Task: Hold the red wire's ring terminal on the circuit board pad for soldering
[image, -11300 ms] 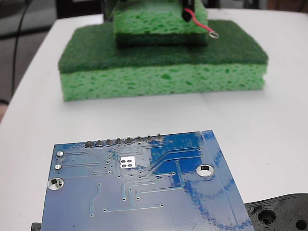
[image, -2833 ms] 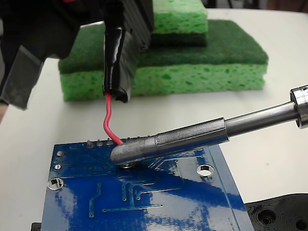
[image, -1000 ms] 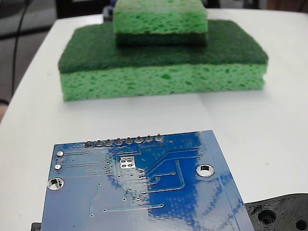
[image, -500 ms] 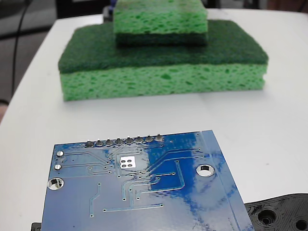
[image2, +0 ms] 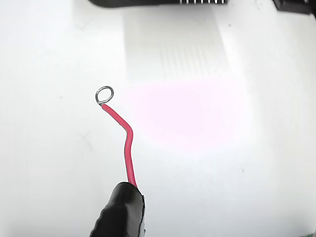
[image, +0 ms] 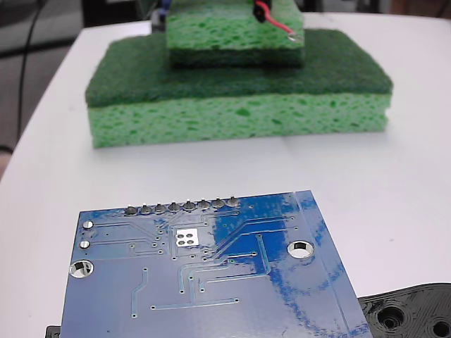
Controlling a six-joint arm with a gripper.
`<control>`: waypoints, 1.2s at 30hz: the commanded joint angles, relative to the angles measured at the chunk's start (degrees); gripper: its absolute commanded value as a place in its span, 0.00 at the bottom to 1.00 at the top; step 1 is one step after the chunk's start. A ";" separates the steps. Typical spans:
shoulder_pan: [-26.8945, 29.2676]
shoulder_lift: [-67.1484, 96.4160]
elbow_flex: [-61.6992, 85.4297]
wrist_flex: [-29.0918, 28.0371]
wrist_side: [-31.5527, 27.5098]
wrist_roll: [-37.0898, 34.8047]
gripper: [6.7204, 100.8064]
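Now the short thin red insulated wire (image: 277, 23) is seen at the top edge of the fixed view, above the small green sponge (image: 235, 32) stacked on the large green sponge (image: 239, 88). Its tiny round silver ring terminal (image: 294, 38) is caught just over the small sponge's right corner. In the wrist view the wire (image2: 124, 143) is shown rising with a kink from a black sleeve (image2: 121, 212) to the ring (image2: 104, 95), against a bright white surface. The claw itself is not seen in either picture, so its state cannot be told. The glossy blue rectangular circuit board (image: 211, 274) is laid at the front of the white table (image: 394, 183), well apart from the ring. Its small square silver pad (image: 187, 238) is left uncovered, just below the row of grey solder points (image: 182, 207). A black plastic part (image: 409, 313) is glimpsed at the board's right corner.
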State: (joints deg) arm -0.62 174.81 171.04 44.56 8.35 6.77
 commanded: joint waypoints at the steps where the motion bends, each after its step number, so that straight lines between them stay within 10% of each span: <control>1: 0.00 0.18 -0.18 -0.09 -0.09 0.09 0.99; 36: 0.62 0.18 0.44 -0.18 -0.44 0.09 0.99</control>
State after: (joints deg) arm 0.00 174.90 171.83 44.47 8.26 6.86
